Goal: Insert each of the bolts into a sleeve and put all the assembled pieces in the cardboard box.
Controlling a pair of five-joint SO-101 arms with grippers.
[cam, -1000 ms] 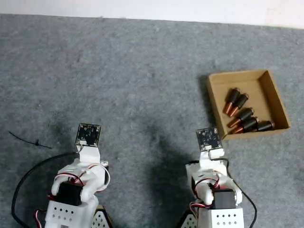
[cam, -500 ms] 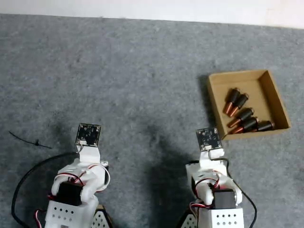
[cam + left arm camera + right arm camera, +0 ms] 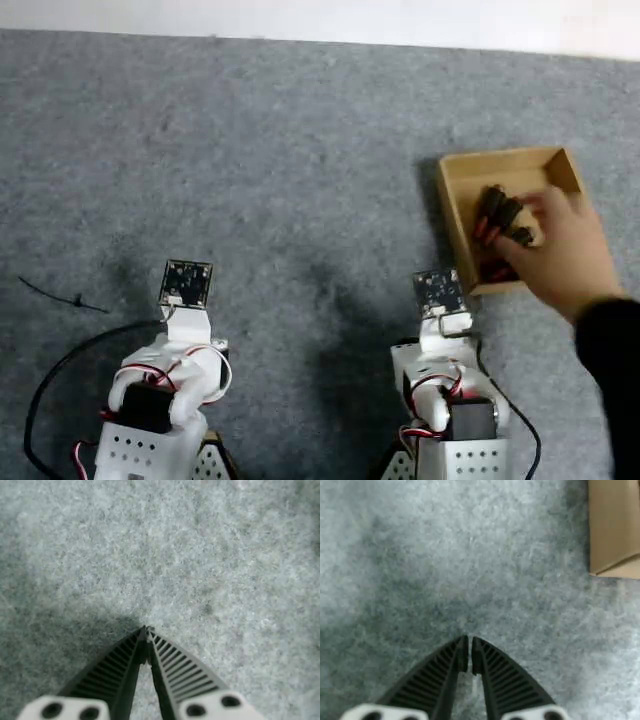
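A cardboard box point(image 3: 455, 185) lies on the grey felt at the right, and its corner point(image 3: 615, 530) shows in the right wrist view. A person's hand point(image 3: 565, 250) is inside the box, gripping several dark sleeves with copper bolts point(image 3: 495, 215). Both arms are folded back at the near edge. My left gripper point(image 3: 146, 632) is shut with nothing in it, over bare felt. My right gripper point(image 3: 469, 645) is shut and empty too, a little short of the box's near left corner.
A thin black cable tie point(image 3: 62, 297) lies on the felt at the far left. A black cable point(image 3: 50, 380) loops beside the left arm's base. The mat's white far edge point(image 3: 320, 20) runs along the top.
A person's hand has come in from the right and reached into the box, covering and gripping the assembled pieces. Neither arm has moved.
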